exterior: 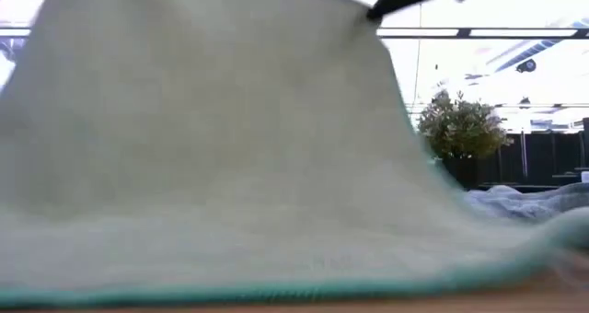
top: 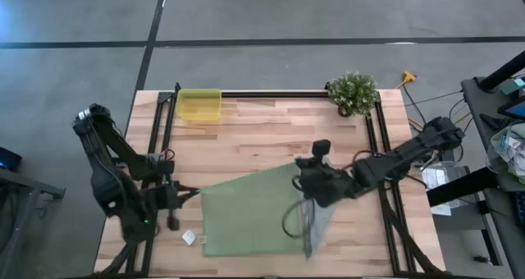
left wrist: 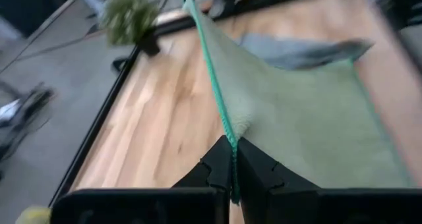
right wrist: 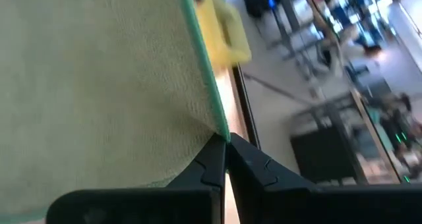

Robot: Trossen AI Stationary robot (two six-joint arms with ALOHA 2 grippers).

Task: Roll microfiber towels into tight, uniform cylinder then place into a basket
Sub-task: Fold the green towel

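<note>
The light green microfiber towel [top: 254,217] is held up along its far edge between my two grippers, while its near part lies on the table. It fills most of the low view [exterior: 212,138]. My left gripper [top: 182,194] is shut on its far left corner and my right gripper [top: 305,174] on its far right corner. The grey-blue towel [top: 316,226] lies crumpled on the table at the green towel's right side. The yellow basket [top: 199,104] stands at the table's far left. My left gripper pinches the green towel's hemmed edge [left wrist: 229,133] at the far left corner between its two fingers, coming slanting down from the table's left. The edge runs taut from there toward my right gripper. The towel's near part rests on the table. My right gripper pinches the towel's hemmed edge [right wrist: 219,130] at the far right corner between its two fingers, slanting down from the table's right. The cloth slopes down from the hold, with its near edge [exterior: 276,290] on the table.
A potted plant [top: 353,92] stands at the far right corner. A black frame rail [top: 271,93] runs along the far edge, with more rails down both sides. Bare wood lies between the towel and the basket.
</note>
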